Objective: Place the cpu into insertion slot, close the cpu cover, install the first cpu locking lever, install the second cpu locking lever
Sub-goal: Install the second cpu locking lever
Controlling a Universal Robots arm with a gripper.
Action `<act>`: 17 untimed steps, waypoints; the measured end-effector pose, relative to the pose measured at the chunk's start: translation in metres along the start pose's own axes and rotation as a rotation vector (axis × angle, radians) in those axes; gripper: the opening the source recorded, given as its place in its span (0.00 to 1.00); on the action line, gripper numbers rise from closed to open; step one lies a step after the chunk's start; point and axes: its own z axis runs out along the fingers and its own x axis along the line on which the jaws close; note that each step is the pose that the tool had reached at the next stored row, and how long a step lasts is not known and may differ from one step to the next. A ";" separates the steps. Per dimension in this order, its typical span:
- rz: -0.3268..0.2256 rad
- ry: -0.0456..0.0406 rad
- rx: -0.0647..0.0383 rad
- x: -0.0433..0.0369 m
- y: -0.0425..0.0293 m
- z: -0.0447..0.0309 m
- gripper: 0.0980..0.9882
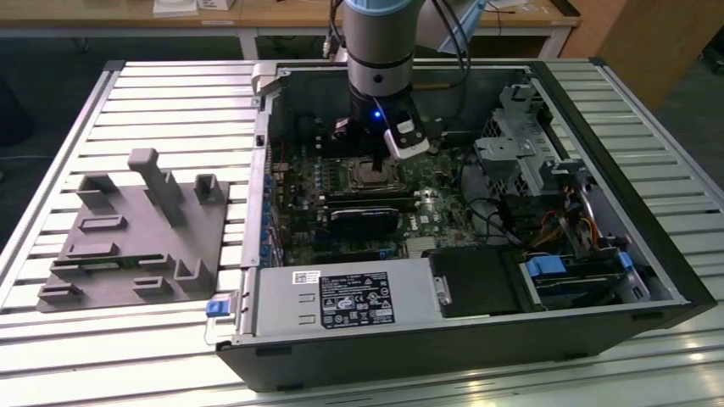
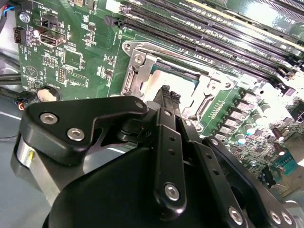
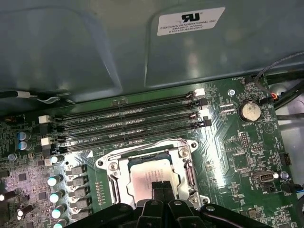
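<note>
The cpu (image 3: 147, 176) lies flat in the motherboard socket, its pale metal face showing through the square opening of the silvery cpu cover (image 3: 119, 175), which lies down around it. My gripper (image 3: 161, 186) stands right over the cpu's near edge, its two dark fingers pressed together with nothing between them. In the second wrist view the gripper (image 2: 167, 92) points down at the cpu (image 2: 151, 89) inside the cover frame (image 2: 137, 71). In the exterior view the arm reaches into the open computer case and the gripper (image 1: 368, 165) hangs over the socket.
Long black memory slots (image 3: 128, 123) run just beyond the socket, with a row of capacitors (image 3: 54, 187) beside it and a coin battery (image 3: 249, 111) farther off. The case wall (image 3: 95, 47) rises behind. A grey fixture (image 1: 136, 229) sits on the slatted table at the exterior view's left.
</note>
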 end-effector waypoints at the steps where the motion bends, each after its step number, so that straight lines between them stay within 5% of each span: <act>1: 0.000 0.0000 0.000 0.0000 0.0000 0.0000 0.01; 17: 0.001 0.0107 0.002 0.0000 0.0000 -0.0001 0.01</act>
